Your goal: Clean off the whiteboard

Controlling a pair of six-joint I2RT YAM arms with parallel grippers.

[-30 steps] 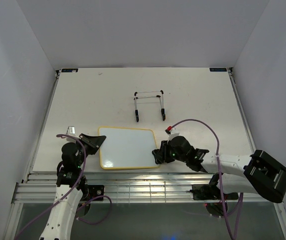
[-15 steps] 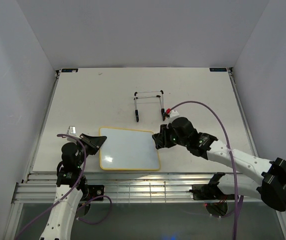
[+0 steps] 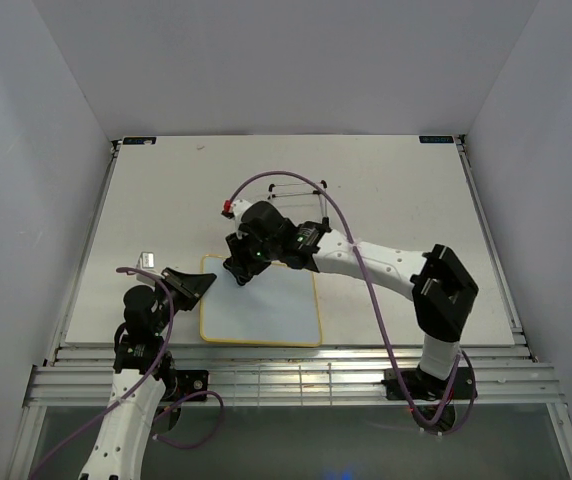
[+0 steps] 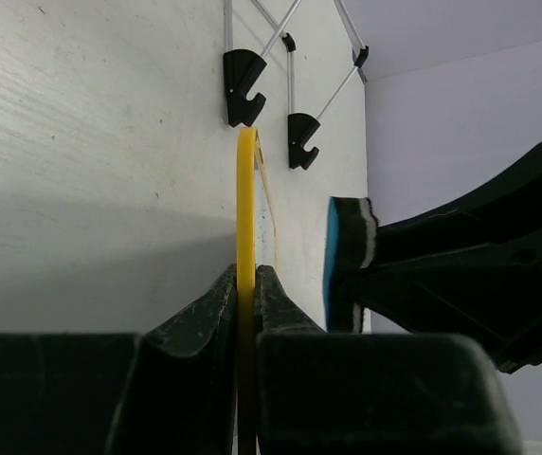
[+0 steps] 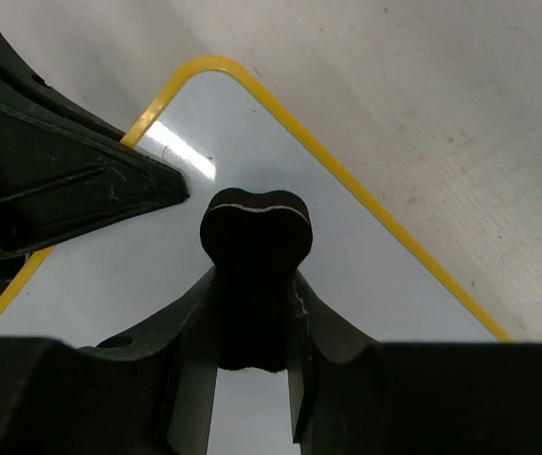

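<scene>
The black left gripper (image 3: 190, 283) is clamped on the yellow-framed whiteboard's (image 3: 271, 308) left edge, the black right gripper (image 3: 239, 271) on a small black eraser (image 5: 256, 224) at its far-left corner.

Setting: a robotics laboratory test cell. A white worktable (image 3: 396, 190) is enclosed by plain, unmarked wall panels (image 3: 26, 150) at 9, 12 and 3 o'clock. Slotted aluminium rails (image 3: 296, 378) run along the table edge at 6 o'clock and carry the bases of the left arm (image 3: 126, 410) and the right arm (image 3: 386, 262). Purple cables (image 3: 276, 173) loop openly along both arms. Small dark labels (image 3: 138, 140) mark the table corners at 11 and 1 o'clock.
</scene>
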